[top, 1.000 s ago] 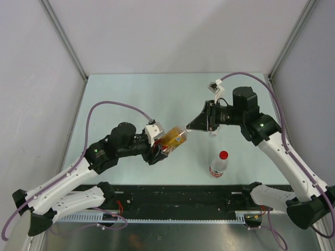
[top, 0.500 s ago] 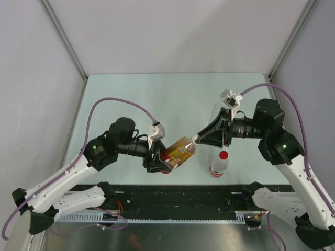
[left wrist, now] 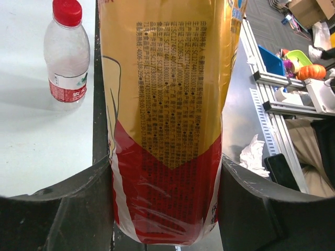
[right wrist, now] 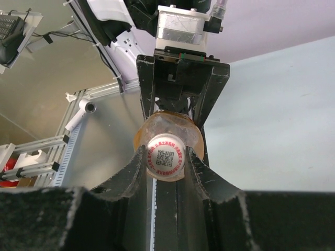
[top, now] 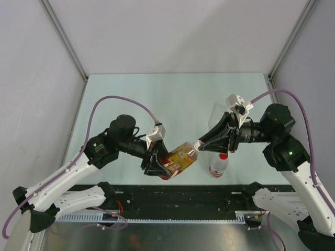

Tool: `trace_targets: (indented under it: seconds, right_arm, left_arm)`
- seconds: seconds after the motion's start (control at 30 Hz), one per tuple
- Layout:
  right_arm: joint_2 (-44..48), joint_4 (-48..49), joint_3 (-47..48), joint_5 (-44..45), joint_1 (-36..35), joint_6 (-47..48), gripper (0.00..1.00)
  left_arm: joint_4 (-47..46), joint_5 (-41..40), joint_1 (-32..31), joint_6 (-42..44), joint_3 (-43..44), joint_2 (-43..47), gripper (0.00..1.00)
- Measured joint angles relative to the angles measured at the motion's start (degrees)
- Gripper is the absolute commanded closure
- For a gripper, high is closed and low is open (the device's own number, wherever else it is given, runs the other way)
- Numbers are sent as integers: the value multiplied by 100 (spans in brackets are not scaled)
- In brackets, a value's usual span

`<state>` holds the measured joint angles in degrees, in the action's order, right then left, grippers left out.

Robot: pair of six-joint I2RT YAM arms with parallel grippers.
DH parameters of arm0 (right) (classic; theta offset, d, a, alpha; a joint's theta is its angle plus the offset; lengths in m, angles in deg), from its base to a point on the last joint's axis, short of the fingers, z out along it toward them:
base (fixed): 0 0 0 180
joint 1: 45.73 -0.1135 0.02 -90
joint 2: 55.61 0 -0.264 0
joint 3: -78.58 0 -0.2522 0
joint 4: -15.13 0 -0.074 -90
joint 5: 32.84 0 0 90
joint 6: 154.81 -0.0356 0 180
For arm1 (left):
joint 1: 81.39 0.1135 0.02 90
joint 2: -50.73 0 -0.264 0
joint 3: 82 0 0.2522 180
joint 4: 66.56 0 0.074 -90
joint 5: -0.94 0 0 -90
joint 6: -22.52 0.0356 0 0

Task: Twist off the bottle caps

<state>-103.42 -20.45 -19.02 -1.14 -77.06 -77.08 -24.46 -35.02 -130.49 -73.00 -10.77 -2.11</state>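
My left gripper [top: 159,159] is shut on the amber bottle [top: 178,157], gripping its yellow-and-red label [left wrist: 167,115] near the base and holding it tilted above the table's near edge. My right gripper [top: 201,145] is shut on that bottle's white cap [right wrist: 166,157], which has a printed code, with one finger on each side. A small bottle with a red-and-white label [top: 218,167] and a red cap [left wrist: 67,11] stands upright under my right gripper. A plain clear bottle [top: 215,116] stands behind my right gripper, partly hidden.
The pale green table [top: 157,99] has grey walls on three sides. A black rail [top: 178,196] runs along the near edge by the arm bases. The red-capped bottle [left wrist: 67,57] stands on the table, well below the held bottle.
Both arms have moved toward the near edge and to the right, carrying the amber bottle between them. My right gripper has stayed at the cap.
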Motion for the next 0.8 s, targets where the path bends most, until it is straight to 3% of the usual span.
trace_targets:
  seconds: [0.17,0.3,0.6,0.8]
  right_arm:
    - [-2,157,-4,267,-4,-214,61]
    - [-22,275,-31,612,7,-492,36]
    - [-81,741,-39,1279,168,-1150,4]
    - [-214,999,-39,1502,328,-1567,1]
  left_arm:
    - [-127,-361,-4,15,-39,61,100]
    - [-280,-1172,-57,107,-236,299,100]
    - [-227,-2907,-79,262,-684,538,100]
    - [-179,-3812,-79,365,-772,688,100]
